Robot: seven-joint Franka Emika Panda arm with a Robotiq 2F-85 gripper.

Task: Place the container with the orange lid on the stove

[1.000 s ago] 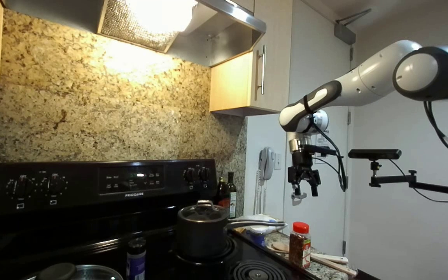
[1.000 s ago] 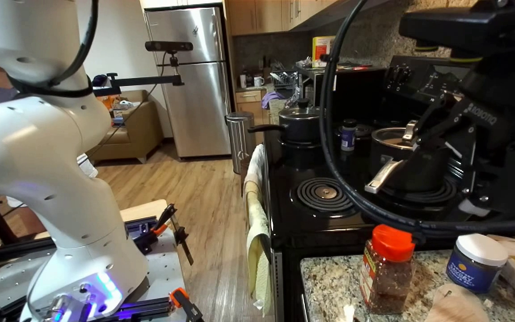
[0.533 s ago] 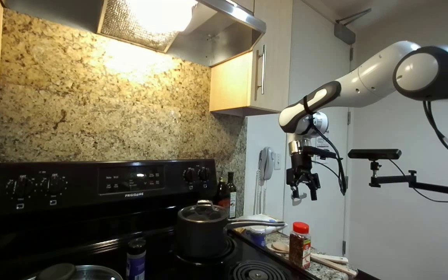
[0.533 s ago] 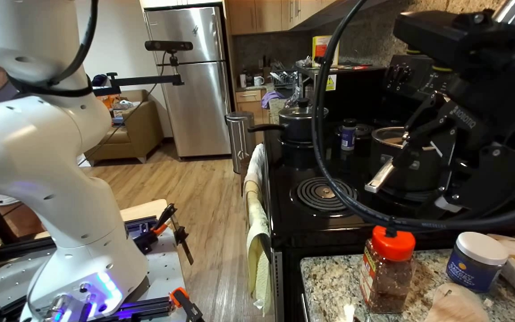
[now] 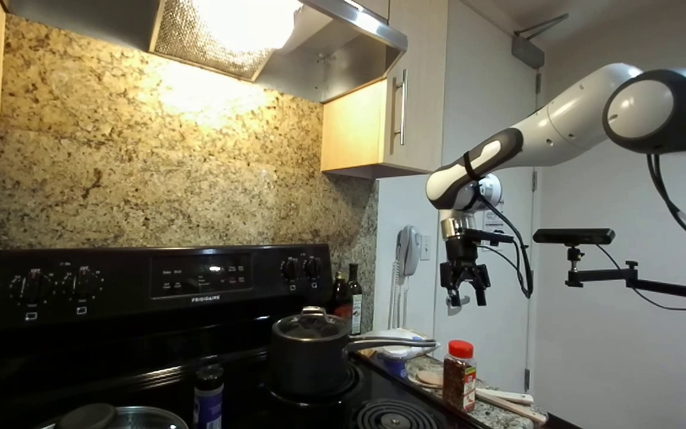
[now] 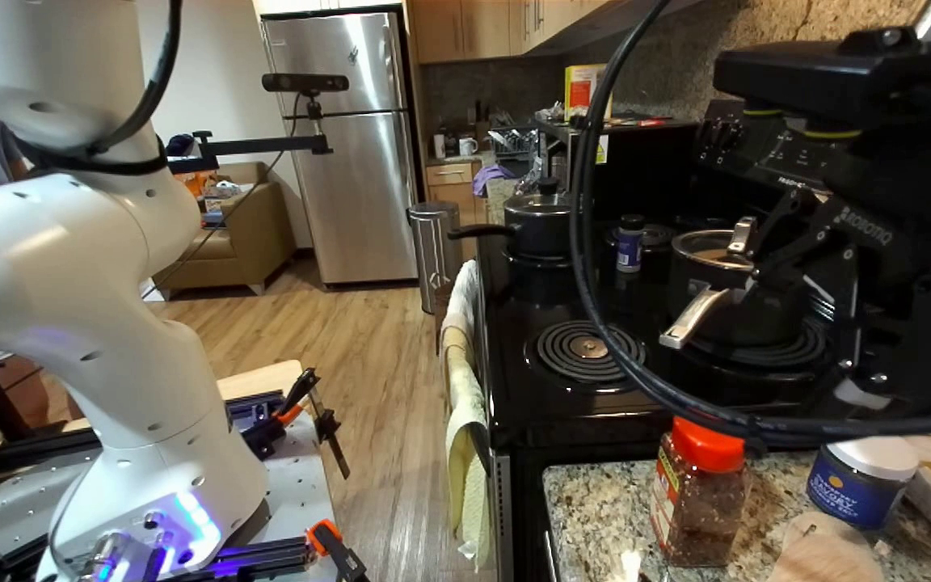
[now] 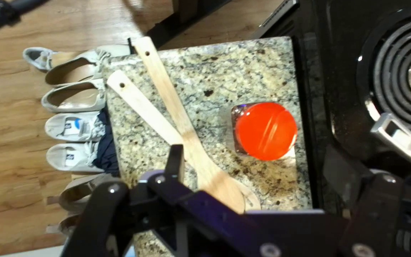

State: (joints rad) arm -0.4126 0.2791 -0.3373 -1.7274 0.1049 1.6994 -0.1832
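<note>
The container with the orange lid stands upright on the granite counter beside the stove; its clear jar with reddish-brown contents shows in both exterior views (image 5: 460,376) (image 6: 698,505). In the wrist view its round lid (image 7: 266,131) is seen from above. The stove (image 5: 122,289) is black with a raised knob panel; its cooktop also shows in an exterior view (image 6: 514,356) and at the right of the wrist view (image 7: 344,103). My gripper (image 5: 467,296) is open and empty, above the counter and higher than the jar. In the wrist view its fingers (image 7: 260,166) are spread wide, with the lid beyond them.
A lidded pot (image 5: 310,357) is on a back burner, its handle reaching toward the counter. A slim blue bottle (image 6: 629,249) and a lidded pan (image 6: 542,230) are on the cooktop. Wooden spoons (image 7: 177,114) and a white-lidded blue jar (image 6: 861,477) are on the counter (image 7: 209,71).
My gripper tilted and dipped slightly half a second ago, and now is nearly back at its pose of one second ago. The container has not moved.
</note>
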